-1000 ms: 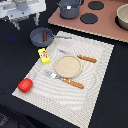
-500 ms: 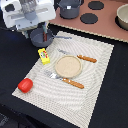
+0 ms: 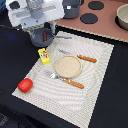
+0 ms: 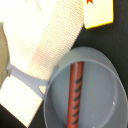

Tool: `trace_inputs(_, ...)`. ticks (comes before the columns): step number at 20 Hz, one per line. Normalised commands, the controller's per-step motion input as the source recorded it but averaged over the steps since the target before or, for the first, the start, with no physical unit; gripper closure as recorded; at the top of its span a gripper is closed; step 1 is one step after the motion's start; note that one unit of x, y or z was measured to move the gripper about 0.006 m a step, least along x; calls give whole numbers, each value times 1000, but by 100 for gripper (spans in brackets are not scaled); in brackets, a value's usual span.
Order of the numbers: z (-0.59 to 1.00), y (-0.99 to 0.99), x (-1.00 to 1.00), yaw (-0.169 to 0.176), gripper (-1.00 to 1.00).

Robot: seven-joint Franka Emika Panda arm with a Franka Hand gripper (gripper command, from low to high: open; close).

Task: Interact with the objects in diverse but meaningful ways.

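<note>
A dark grey pot [image 3: 41,39] stands at the placemat's far corner on the exterior view's left, and my gripper [image 3: 40,29] hangs directly over it. The fingers show below the white hand, and one shows at the wrist view's left edge. Inside the pot [image 4: 100,110] lies a reddish-brown ridged stick [image 4: 76,95]. The yellow block with red marks [image 3: 44,55] lies just beside the pot, also seen as the yellow block [image 4: 98,15]. A red tomato [image 3: 25,85] sits at the mat's near left edge. A brown-handled fork [image 3: 66,80] and a brown-handled knife [image 3: 80,57] flank a tan plate [image 3: 67,66].
The striped placemat [image 3: 95,95] covers the dark table. Behind it lies a brown stove board [image 3: 107,25] with black burners, a second dark pot [image 3: 72,7] and a pale bowl [image 3: 123,17] on the exterior view's right.
My arm has shifted toward the exterior view's right and come over the grey pot, now covering part of it. The objects on the mat have not moved.
</note>
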Motion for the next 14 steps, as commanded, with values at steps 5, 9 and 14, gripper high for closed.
trace_inputs(5, -258, -405, 507, 19, -100)
trace_inputs(9, -129, -192, 49, 70, -100)
trace_inputs(14, -161, -164, -103, 63, -100)
